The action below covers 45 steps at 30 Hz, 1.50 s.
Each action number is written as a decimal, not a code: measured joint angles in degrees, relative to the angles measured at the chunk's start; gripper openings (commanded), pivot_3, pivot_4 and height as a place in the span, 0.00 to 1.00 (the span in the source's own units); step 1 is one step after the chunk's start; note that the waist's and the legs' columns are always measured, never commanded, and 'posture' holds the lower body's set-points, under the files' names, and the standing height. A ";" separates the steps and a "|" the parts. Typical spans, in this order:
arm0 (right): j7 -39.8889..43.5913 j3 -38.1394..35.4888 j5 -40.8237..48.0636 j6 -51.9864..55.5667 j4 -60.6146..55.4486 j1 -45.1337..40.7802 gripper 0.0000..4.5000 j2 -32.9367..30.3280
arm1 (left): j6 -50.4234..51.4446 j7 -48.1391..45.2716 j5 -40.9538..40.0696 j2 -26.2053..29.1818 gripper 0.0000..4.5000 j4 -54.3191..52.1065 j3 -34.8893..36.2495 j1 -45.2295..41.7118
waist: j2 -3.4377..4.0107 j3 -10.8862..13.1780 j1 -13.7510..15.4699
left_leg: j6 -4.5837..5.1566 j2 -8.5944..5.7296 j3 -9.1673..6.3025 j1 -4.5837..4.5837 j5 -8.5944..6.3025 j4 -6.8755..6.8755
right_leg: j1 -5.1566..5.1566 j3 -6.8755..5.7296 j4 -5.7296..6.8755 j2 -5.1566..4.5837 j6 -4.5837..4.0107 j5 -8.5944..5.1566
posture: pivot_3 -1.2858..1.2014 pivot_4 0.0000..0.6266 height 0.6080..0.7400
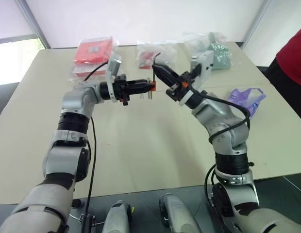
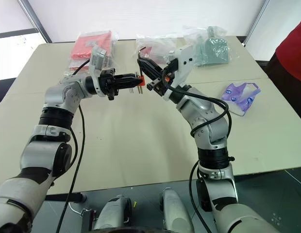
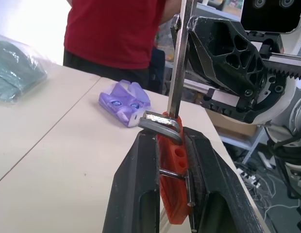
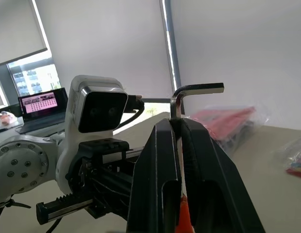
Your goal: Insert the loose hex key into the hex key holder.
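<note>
Both arms meet above the table (image 1: 141,160).
Left gripper (image 1: 149,87) clamps the hex key holder (image 3: 174,182); right gripper (image 4: 179,127) pinches the loose hex key (image 4: 192,92) over it.

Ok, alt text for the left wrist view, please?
The left tool grips an orange hex key holder, while the right tool lowers a loose hex key onto it. Behind, a purple bag lies on the table.

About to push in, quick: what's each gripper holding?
Left gripper: shut on the orange holder.
Right gripper: shut on the loose hex key.
</note>
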 measured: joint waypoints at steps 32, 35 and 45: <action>12.49 3.78 -3.45 -0.43 -6.04 3.28 0.93 -18.30 | 10.08 3.41 -1.60 6.68 0.03 -5.17 1.74 9.20 | 0.01 0.00 -0.30 | 0.10 0.02 -0.02 0.03 -0.06 0.00 | -0.01 0.01 0.00 0.06 0.00 -0.01 | 0.52 0.24 1.00; 16.95 6.22 -4.84 -1.48 -8.37 5.44 0.93 -22.52 | 19.19 6.32 -3.23 9.51 0.03 -7.41 2.84 14.14 | 0.01 0.00 -0.17 | 0.10 0.02 -0.04 0.03 -0.06 0.03 | 0.00 0.00 0.05 0.05 0.00 -0.01 | 0.52 0.24 1.00; 17.69 8.76 -6.87 -2.99 -8.58 5.46 0.94 -18.66 | 34.02 17.03 -5.63 10.41 0.44 -5.08 6.72 15.87 | -0.01 0.00 1.37 | 0.09 0.01 -0.05 0.05 -0.05 0.20 | 0.11 -0.06 0.05 0.02 0.00 -0.01 | 0.52 0.24 1.00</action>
